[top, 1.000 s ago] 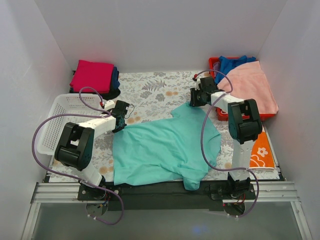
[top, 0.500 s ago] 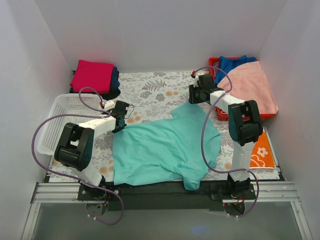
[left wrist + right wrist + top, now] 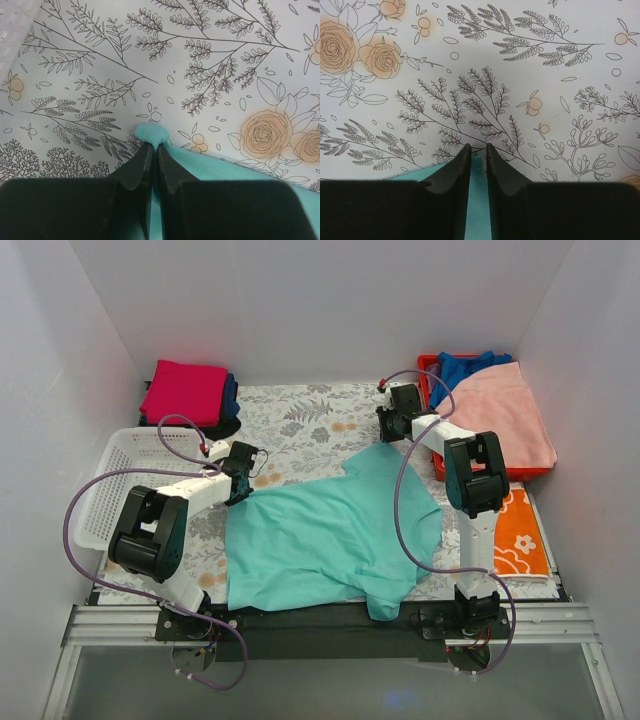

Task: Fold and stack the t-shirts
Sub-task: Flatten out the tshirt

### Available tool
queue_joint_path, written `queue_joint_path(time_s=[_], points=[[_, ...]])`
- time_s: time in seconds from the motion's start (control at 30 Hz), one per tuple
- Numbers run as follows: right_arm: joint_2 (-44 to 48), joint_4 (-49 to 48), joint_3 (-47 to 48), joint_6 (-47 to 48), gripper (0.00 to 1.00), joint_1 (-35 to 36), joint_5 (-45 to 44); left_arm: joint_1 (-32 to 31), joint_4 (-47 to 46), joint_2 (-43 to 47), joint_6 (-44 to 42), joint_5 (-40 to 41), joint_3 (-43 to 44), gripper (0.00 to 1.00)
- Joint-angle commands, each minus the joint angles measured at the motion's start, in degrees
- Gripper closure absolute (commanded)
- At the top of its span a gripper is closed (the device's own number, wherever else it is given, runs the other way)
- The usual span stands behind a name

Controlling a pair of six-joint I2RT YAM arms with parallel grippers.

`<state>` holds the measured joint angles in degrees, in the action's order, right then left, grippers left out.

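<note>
From above, the shirt (image 3: pixel 330 535) lay spread on the table (image 3: pixel 310 420), left claw (image 3: pixel 236 492) and right claw (image 3: pixel 383 434) at its far corners. Left wrist: the claw was pressed together, pinching shirt cloth. Right wrist: teal showed between near-closed fingers (image 3: pixel 457 185); grip unclear.

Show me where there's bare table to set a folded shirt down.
Free: the floral tablecloth at the far middle, between the magenta stack and the red bin, beyond the teal shirt. Also the orange mat, nearer than the bin. Crowded: the centre under the teal shirt, and the left, taken by the white basket and left arm.
</note>
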<state>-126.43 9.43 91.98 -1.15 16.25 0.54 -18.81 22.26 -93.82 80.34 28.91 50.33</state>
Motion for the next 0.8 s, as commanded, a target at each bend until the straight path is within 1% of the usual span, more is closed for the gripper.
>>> queue_joint_path(time_s=[0.0,0.03,0.07,0.13,0.17,0.23,0.27,0.4,0.53,0.77], points=[[2.06,4.46,-4.35,-0.61,0.76,0.19,-2.12,0.26,1.82,0.48,-0.27,-1.66,-1.02,1.00],[2.68,4.46,-4.97,-0.78,0.73,0.27,-2.03,0.26,1.73,0.66,-0.27,-1.66,-0.93,1.00],[3.81,4.46,-6.02,-0.79,0.67,0.27,-1.94,0.26,1.73,0.83,-0.35,-1.75,-1.02,1.00],[4.52,4.37,-6.03,-0.70,0.59,0.27,-1.68,0.26,1.73,0.92,-0.35,-1.75,-1.02,1.00],[4.96,4.37,-5.85,-0.18,0.52,0.27,-1.59,0.26,1.73,1.01,-0.35,-1.83,-1.02,1.00],[5.14,4.28,-5.33,0.09,0.44,0.27,-1.67,0.26,1.73,1.01,-0.35,-2.01,-1.11,1.00],[5.06,4.28,-5.06,0.27,0.41,0.27,-1.50,0.26,1.73,1.10,-0.27,-2.10,-1.28,1.00],[4.88,4.02,-3.57,-0.08,0.41,0.27,-1.76,0.26,1.73,1.27,-0.27,-2.10,-1.55,1.00],[6.11,3.14,-4.18,-0.70,0.41,0.27,-2.47,0.26,1.73,1.45,-0.27,-2.19,-1.64,1.00],[11.38,1.03,-6.90,-0.44,0.41,0.36,-3.43,0.26,1.73,1.36,-0.27,-2.27,-1.72,1.00]])
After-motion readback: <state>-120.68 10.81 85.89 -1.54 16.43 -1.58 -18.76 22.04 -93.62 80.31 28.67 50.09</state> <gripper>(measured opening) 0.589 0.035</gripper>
